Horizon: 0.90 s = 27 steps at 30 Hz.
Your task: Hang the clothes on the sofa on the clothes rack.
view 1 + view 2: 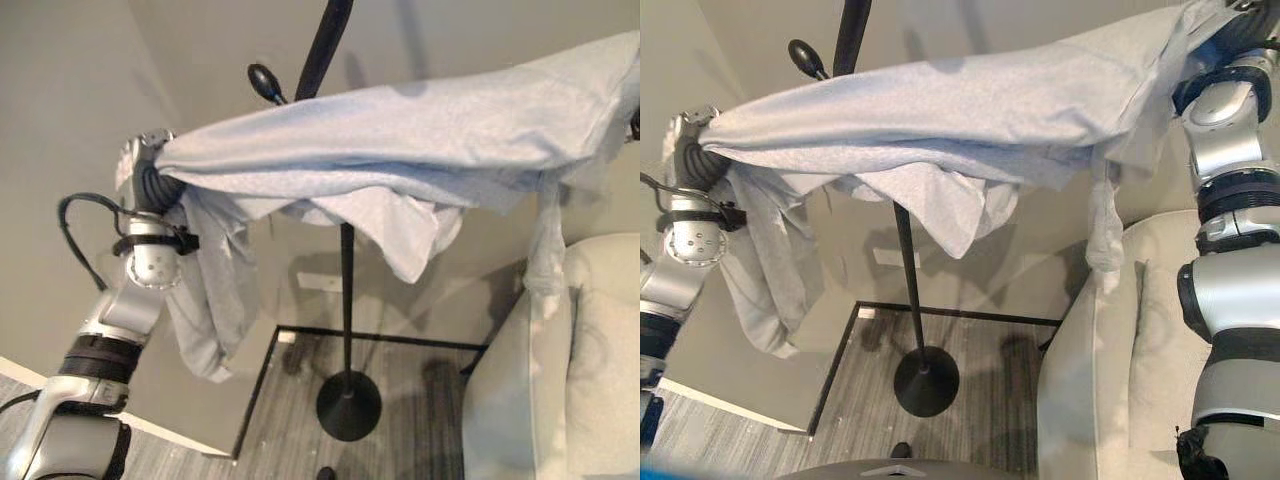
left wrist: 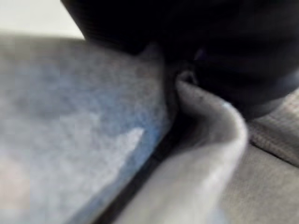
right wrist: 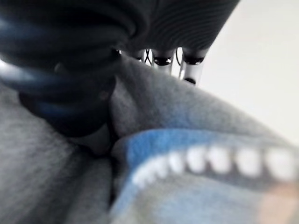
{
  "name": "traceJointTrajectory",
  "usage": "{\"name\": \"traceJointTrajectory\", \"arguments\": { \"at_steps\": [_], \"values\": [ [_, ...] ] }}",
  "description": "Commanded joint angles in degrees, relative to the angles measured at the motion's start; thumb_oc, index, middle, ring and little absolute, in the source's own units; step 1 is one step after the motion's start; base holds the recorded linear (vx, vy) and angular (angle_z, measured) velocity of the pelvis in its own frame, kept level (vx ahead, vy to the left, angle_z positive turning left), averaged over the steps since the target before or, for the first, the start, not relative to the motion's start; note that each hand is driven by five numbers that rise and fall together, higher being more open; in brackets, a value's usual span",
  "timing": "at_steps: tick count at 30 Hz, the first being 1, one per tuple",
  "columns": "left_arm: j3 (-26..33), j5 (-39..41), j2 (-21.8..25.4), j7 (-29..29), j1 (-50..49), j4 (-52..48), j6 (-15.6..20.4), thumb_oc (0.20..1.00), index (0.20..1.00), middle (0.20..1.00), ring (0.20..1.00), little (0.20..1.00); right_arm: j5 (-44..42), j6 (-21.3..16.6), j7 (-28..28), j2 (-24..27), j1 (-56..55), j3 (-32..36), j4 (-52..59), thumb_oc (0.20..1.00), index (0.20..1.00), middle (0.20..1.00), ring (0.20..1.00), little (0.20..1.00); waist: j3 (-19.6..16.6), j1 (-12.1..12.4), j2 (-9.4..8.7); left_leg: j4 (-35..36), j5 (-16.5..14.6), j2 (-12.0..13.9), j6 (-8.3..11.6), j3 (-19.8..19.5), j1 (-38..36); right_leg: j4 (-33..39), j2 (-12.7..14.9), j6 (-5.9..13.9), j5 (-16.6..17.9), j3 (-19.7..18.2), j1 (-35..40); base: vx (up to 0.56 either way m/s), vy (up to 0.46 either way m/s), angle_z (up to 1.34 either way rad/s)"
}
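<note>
Garment [image 1: 400,130] stretched before rack pole [image 1: 347,300], sofa [image 1: 590,370] beside

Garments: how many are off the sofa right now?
1. One light grey garment stretched between the left robot hand and right robot hand, in front of the rack pole. Others may lie hidden on the sofa.

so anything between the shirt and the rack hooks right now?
Nothing visible. The light grey shirt is stretched between the left hand and right hand, right in front of the black rack pole. One knob hook shows just above the cloth, with no object between them.
</note>
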<state>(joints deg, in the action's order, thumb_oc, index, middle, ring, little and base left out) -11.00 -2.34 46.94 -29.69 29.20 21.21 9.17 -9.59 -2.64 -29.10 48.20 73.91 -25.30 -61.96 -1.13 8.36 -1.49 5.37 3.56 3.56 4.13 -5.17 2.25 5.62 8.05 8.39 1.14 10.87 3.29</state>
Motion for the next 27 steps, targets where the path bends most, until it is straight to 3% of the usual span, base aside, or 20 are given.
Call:
{"name": "traceJointTrajectory", "arguments": {
  "at_steps": [1, 2, 5, 11, 14, 16, 19, 21, 22, 23, 24, 25, 27],
  "values": [
    [3.5, 3.6, 2.1, -0.1, 4.6, -0.4, 0.2, 0.200, 0.200, 0.200, 0.200, 0.200, -1.2, -1.1, 0.3, 3.0, 2.9, -1.3, -2.3, 0.200, 0.200, 0.200, 0.200, 0.200, 1.2, 2.4, -5.26, -0.4, -4.9, -1.8, -0.45, 0.4, -1.6, -0.9, 0.8, -0.40, -2.0, -1.1, 2.7, -0.03, -0.050, 0.20],
    [2.5, 3.7, -0.3, 0.8, 2.8, -0.7, 0.3, 0.200, 0.200, 0.200, 0.200, 0.200, -1.3, -1.2, 0.4, -0.1, -0.7, 0.6, -2.1, 0.200, 0.200, 0.200, 0.200, 0.200, 2.1, 2.9, -5.22, -0.4, -4.7, -1.9, -0.53, 0.0, -1.0, -0.9, 0.7, -0.65, -2.2, -0.7, 2.4, -0.03, -0.058, 0.19],
    [2.3, 3.0, -1.7, 1.4, 0.7, -1.7, 0.1, 0.200, 0.200, 0.200, 0.200, 0.200, -0.9, -1.0, 0.6, -2.4, -4.2, 2.0, -0.9, 0.200, 0.200, 0.200, 0.200, 0.200, 2.5, 2.9, -5.22, -0.4, -4.7, -1.9, -0.63, -0.2, -0.9, -0.9, 0.7, -0.82, -2.2, -0.6, 2.4, -0.01, -0.023, 0.11],
    [0.6, 2.9, -9.1, 3.7, -6.3, -2.7, -0.9, 0.200, 0.200, 0.200, 0.200, 0.200, 0.7, -1.6, 0.0, -11.9, -16.4, 6.5, 7.9, 0.200, 0.200, 0.200, 0.200, 0.200, 3.6, 2.1, -4.52, -0.4, -4.8, -2.1, -1.14, 0.0, -1.2, -0.9, 1.0, -1.14, -2.0, -1.0, 2.5, 0.00, -0.004, 0.03],
    [-3.5, 7.5, -18.7, 5.1, -10.1, -0.2, -0.8, 0.200, 0.200, 0.200, 0.200, 0.200, 2.4, -2.5, 0.3, -23.6, -26.5, 7.1, 17.4, 0.200, 0.200, 0.200, 0.200, 0.200, 4.3, 0.5, -3.81, -0.4, -5.1, -2.1, -1.60, 0.9, -1.8, -1.0, 1.2, -1.39, -1.7, -2.0, 2.4, -0.02, 0.010, -0.13],
    [-4.3, 9.9, -20.6, 5.2, -10.6, -0.2, -0.3, 0.200, 0.200, 0.200, 0.200, 0.200, 2.5, -2.7, 0.3, -25.4, -28.6, 6.9, 19.7, 0.200, 0.200, 0.200, 0.200, 0.200, 4.3, 0.1, -3.69, -0.4, -5.2, -2.0, -1.64, 1.0, -1.9, -1.0, 1.2, -1.43, -1.7, -2.2, 2.4, -0.01, 0.002, -0.09],
    [-6.8, 17.3, -26.7, 4.8, -13.7, -2.0, 1.6, 0.200, 0.200, 0.200, 0.200, 0.200, 3.6, -3.3, 0.3, -32.2, -34.5, 4.7, 26.7, 0.200, 0.200, 0.200, 0.200, 0.200, 4.7, -1.0, -3.46, -0.4, -5.3, -1.8, -1.82, 1.6, -2.3, -1.0, 1.0, -1.59, -1.5, -3.1, 2.3, -0.02, -0.006, -0.10],
    [-7.6, 18.4, -27.6, 4.8, -14.2, -2.1, 2.0, 0.200, 0.200, 0.200, 0.200, 0.200, 3.9, -3.3, 0.2, -33.1, -35.6, 4.1, 28.2, 0.200, 0.200, 0.200, 0.200, 0.200, 4.6, -1.2, -3.36, -0.4, -5.4, -1.8, -1.85, 1.8, -2.4, -1.0, 1.0, -1.65, -1.5, -3.3, 2.2, -0.01, -0.001, -0.10],
    [-8.1, 19.6, -28.4, 4.9, -14.8, -2.3, 2.3, 0.325, 0.325, 0.325, 0.325, 0.325, 4.1, -3.4, 0.1, -33.9, -36.0, 3.6, 29.2, 0.200, 0.200, 0.200, 0.200, 0.200, 4.7, -1.4, -3.33, -0.4, -5.4, -1.7, -1.86, 1.9, -2.5, -1.0, 1.0, -1.68, -1.5, -3.5, 2.2, -0.02, -0.005, -0.05],
    [-8.7, 21.5, -29.4, 4.4, -15.8, -2.8, 3.1, 1.000, 1.000, 1.000, 1.000, 1.000, 3.6, -3.8, 0.4, -35.3, -37.3, 2.8, 31.3, 0.200, 0.200, 0.200, 0.200, 0.200, 4.6, -1.7, -3.42, -0.4, -5.5, -1.6, -1.84, 2.2, -2.7, -0.8, 0.9, -1.68, -1.4, -3.8, 2.3, -0.02, -0.006, -0.03],
    [-8.9, 22.6, -29.7, 4.6, -16.1, -2.9, 3.3, 1.000, 1.000, 1.000, 1.000, 1.000, 3.5, -3.8, 0.6, -35.4, -37.4, 2.2, 31.7, 0.200, 0.200, 0.200, 0.200, 0.200, 4.6, -1.8, -3.46, -0.4, -5.6, -1.6, -1.83, 2.3, -2.8, -0.8, 0.9, -1.71, -1.4, -3.9, 2.3, -0.02, -0.006, -0.07],
    [-8.8, 23.3, -29.7, 4.6, -16.4, -2.9, 3.5, 1.000, 1.000, 1.000, 1.000, 1.000, 3.6, -3.8, 0.7, -35.6, -37.5, 1.8, 32.2, 1.000, 1.000, 1.000, 1.000, 1.000, 4.5, -1.9, -3.50, -0.4, -5.6, -1.5, -1.82, 2.4, -3.0, -0.7, 0.9, -1.70, -1.4, -4.0, 2.4, -0.01, 0.000, -0.06],
    [-8.7, 23.7, -29.7, 4.6, -16.8, -3.1, 3.7, 1.000, 1.000, 1.000, 1.000, 1.000, 3.6, -3.9, 0.7, -35.8, -37.6, 1.6, 32.7, 1.000, 1.000, 1.000, 1.000, 1.000, 4.4, -2.0, -3.53, -0.4, -5.7, -1.4, -1.80, 2.5, -3.1, -0.6, 0.9, -1.70, -1.4, -4.1, 2.5, 0.00, 0.000, -0.03]
  ]
}}
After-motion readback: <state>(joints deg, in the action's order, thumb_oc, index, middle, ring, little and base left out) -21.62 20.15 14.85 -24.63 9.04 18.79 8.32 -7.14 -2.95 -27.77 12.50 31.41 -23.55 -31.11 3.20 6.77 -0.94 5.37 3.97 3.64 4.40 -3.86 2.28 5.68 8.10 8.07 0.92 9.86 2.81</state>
